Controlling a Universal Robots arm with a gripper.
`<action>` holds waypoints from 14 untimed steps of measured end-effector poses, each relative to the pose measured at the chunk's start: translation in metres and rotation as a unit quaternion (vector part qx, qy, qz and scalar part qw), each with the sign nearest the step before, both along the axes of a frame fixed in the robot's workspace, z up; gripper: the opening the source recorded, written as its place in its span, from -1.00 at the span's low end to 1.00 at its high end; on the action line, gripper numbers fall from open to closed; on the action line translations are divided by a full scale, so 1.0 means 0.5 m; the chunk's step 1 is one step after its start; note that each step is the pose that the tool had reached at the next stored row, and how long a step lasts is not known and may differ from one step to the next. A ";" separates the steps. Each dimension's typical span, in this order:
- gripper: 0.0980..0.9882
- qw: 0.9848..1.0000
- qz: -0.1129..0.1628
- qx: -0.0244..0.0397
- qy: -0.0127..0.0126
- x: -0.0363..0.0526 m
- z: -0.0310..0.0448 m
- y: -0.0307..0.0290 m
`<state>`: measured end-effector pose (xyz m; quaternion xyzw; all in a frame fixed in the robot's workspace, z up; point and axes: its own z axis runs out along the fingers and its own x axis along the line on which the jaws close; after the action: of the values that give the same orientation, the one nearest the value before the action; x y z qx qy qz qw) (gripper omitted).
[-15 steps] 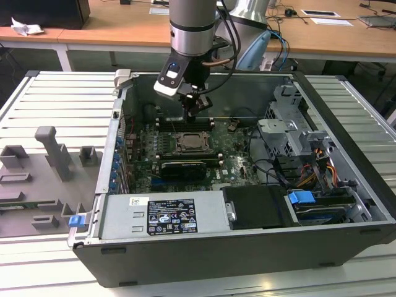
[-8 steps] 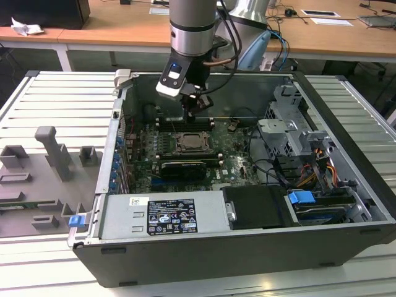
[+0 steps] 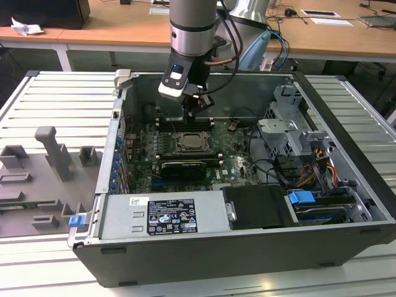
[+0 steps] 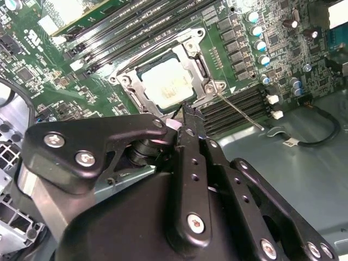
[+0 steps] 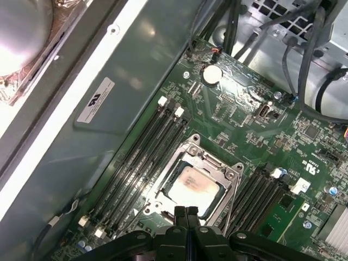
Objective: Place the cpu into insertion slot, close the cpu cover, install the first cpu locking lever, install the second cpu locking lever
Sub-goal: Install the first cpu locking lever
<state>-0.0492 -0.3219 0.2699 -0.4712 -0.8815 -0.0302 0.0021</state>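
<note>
The hand's black linkage sat closest in both wrist views, its fingers pressed together with nothing visible between them. The tips hung just over the near rim of the insertion slot. Just beyond them the cpu lay seated in the slot, the cpu cover apparently flat around it. A thin wire lever angled out beside the hand, seemingly unlatched. The closed fingers likely suited pushing it.
</note>
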 end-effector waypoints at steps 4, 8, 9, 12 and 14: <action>-0.98 1.000 0.016 0.000 0.000 0.000 0.000 0.000; -0.98 0.999 0.032 0.000 0.000 0.000 0.000 0.000; -0.98 0.999 0.037 0.000 0.000 0.000 0.000 0.000; -0.98 0.998 0.057 0.000 0.000 0.000 0.000 0.000; -0.98 0.996 0.088 0.000 0.000 0.000 0.000 0.000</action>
<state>-0.0492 -0.3220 0.2700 -0.3915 -0.9197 -0.0299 0.0048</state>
